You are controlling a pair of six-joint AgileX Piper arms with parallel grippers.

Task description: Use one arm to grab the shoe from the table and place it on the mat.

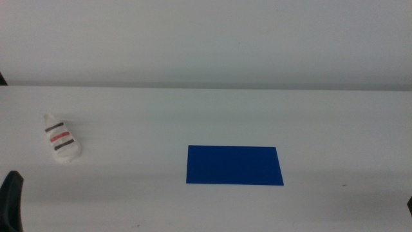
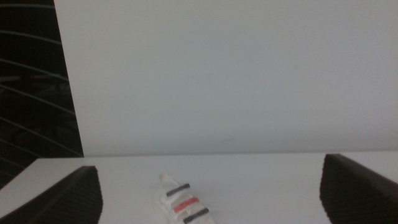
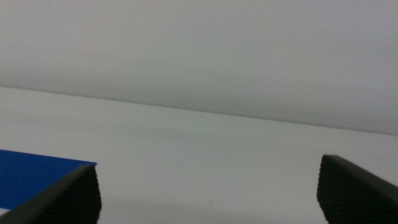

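The small white shoe (image 1: pixel 62 138), with two dark straps and one red, lies on the white table (image 1: pixel 193 116) at the far left. The deep-blue mat (image 1: pixel 234 165) lies flat right of the table's middle, far from the shoe. My left gripper (image 1: pixel 11 200) is raised at the picture's left edge, on the near side of the shoe. In the left wrist view its jaws stand wide apart and empty (image 2: pixel 208 168), with the shoe (image 2: pixel 185 202) ahead between them. My right gripper (image 3: pixel 208 171) is open and empty, with a corner of the mat (image 3: pixel 37 177) ahead of it.
A pale wall (image 1: pixel 206 38) rises behind the table's far edge. A dark area with curved lines (image 2: pixel 31 81) shows beside the wall in the left wrist view. Bare white tabletop lies between the shoe and the mat.
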